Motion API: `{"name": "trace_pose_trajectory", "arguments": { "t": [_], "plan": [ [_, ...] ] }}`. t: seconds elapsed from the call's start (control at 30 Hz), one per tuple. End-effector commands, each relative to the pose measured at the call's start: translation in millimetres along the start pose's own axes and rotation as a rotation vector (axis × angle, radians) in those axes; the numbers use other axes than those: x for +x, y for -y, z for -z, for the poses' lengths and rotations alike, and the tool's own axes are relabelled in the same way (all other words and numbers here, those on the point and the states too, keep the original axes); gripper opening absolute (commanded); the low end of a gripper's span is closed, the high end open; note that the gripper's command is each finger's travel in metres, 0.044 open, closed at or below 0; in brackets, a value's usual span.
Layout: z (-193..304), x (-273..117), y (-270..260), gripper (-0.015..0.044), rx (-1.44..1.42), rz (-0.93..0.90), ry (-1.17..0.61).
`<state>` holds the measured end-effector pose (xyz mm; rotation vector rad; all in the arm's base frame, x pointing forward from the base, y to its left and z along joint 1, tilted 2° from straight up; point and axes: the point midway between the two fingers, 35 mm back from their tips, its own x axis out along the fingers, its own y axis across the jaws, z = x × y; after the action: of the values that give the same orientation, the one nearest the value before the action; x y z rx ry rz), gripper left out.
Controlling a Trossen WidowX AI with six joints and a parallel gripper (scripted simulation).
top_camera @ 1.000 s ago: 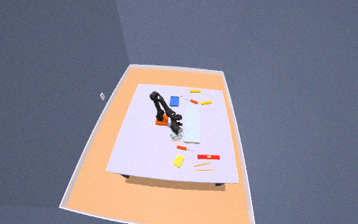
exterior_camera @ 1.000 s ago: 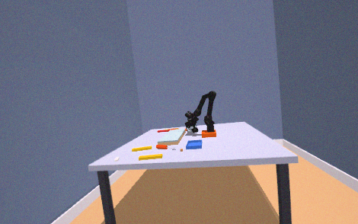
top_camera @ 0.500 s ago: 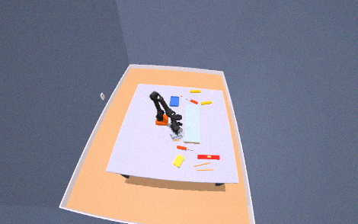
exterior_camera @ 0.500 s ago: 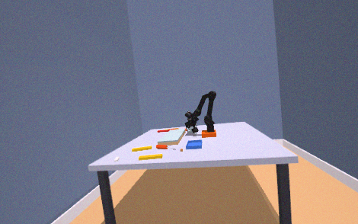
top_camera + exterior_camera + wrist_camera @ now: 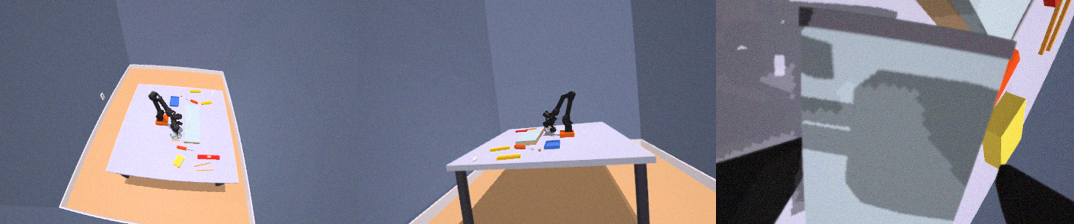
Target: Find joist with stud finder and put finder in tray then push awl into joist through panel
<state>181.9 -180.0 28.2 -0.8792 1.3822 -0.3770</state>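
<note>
A pale grey box-like thing (image 5: 176, 136) (image 5: 823, 185), apparently the stud finder, stands beside the near end of the floor panel (image 5: 192, 123) (image 5: 531, 136) (image 5: 1006, 20). My gripper (image 5: 176, 133) (image 5: 904, 160) is open around it, one finger to each side in the wrist view. The blue tray (image 5: 174, 101) (image 5: 552, 144) lies toward the far end of the table. Two tools with orange-red handles and thin shafts lie on the table: one tool (image 5: 181, 148) near the yellow block, another tool (image 5: 193, 101) (image 5: 519, 146) beyond the panel. I cannot tell which is the awl. The joist is hidden.
A yellow block (image 5: 178, 161) (image 5: 1012, 125), a red level (image 5: 209, 157) and two thin orange sticks (image 5: 202, 164) (image 5: 205, 170) lie at the near side. Two yellow bars (image 5: 195, 91) (image 5: 206, 103) and a small white piece (image 5: 474, 159) lie at the far side.
</note>
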Motion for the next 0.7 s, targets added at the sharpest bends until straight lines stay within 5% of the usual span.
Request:
{"name": "trace_pose_trajectory", "arguments": {
  "t": [0.0, 0.67],
  "plan": [
    [0, -4, 1, 0.0440, 0.003, 0.006, -0.003],
    [-4, -35, 9, 0.0440, 0.003, -0.002, -0.002]
  ]
}}
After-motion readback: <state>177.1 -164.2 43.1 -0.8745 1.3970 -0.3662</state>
